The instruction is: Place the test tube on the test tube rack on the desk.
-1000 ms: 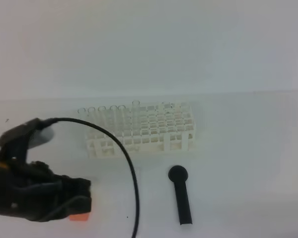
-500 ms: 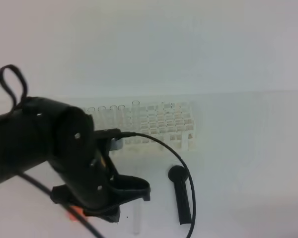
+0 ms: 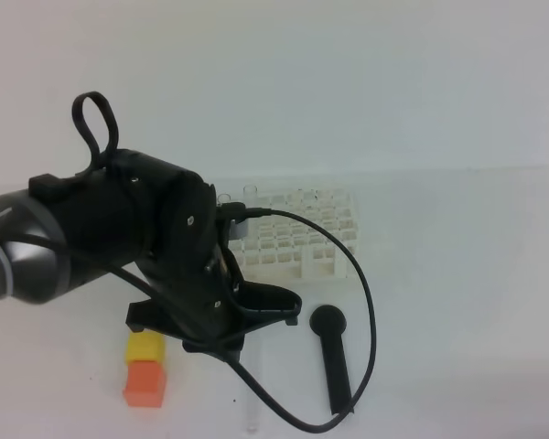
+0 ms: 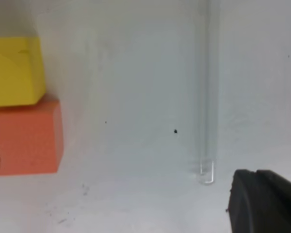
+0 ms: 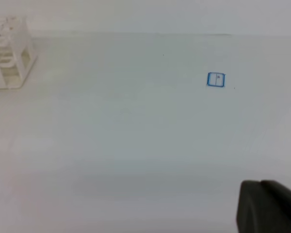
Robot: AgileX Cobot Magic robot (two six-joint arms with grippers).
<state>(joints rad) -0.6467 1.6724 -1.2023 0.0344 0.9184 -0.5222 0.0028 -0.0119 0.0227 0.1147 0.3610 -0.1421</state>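
Note:
The test tube (image 4: 208, 97) lies flat on the desk (image 4: 136, 73), running up and down the left wrist view with its rounded end near the bottom. Only its lower end (image 3: 252, 412) shows in the high view, below my left arm (image 3: 165, 256). One dark finger (image 4: 264, 201) of the left gripper sits just right of the tube's end, not touching it; the jaws are hidden. The white test tube rack (image 3: 297, 233) stands behind the arm and holds several clear tubes at its back. The right gripper shows only as a dark finger (image 5: 269, 206) over bare desk.
A black round-headed stick (image 3: 334, 361) lies right of the tube. A yellow block (image 3: 145, 347) and an orange block (image 3: 146, 384) sit touching, left of the tube; they also show in the left wrist view (image 4: 26, 138). A small blue mark (image 5: 216, 79) is on the desk.
My left arm has swung from the lower left up and to the right over the desk's middle. The yellow block has come into view beneath it.

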